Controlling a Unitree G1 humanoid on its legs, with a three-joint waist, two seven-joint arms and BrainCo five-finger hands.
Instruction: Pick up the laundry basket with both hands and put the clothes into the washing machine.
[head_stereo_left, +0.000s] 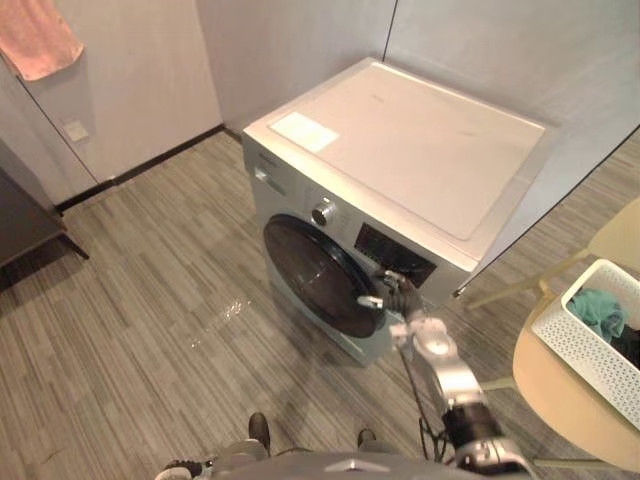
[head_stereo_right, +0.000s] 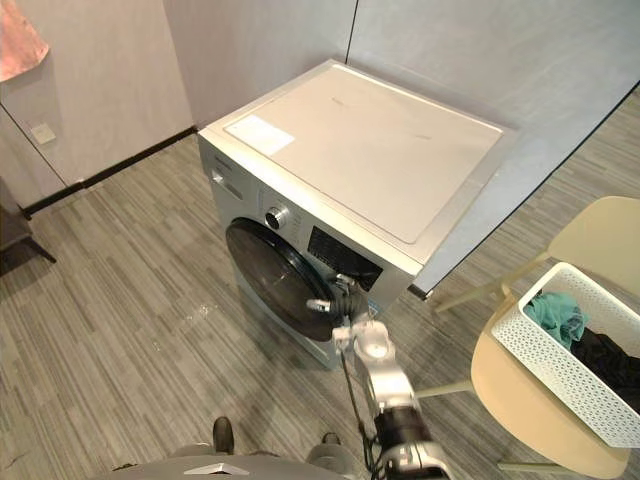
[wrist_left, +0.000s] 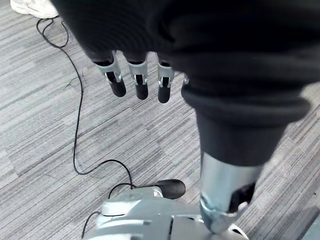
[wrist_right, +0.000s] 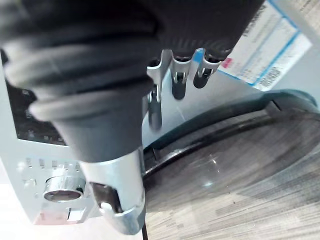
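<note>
Opening the washing machine door is judged the step in hand: its rim lies just ahead of the open-fingered right hand, a hooked pull being needed.

Head stereo pair downward on the washing machine; wrist cameras: left floorward, right close at door.

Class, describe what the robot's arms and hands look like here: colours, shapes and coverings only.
The right arm is built of silver-grey metal segments. Both the right hand and the left hand wear a dark ribbed cover over the back and wrist. Silver fingers with dark rounded tips stick out in a row beyond it.
</note>
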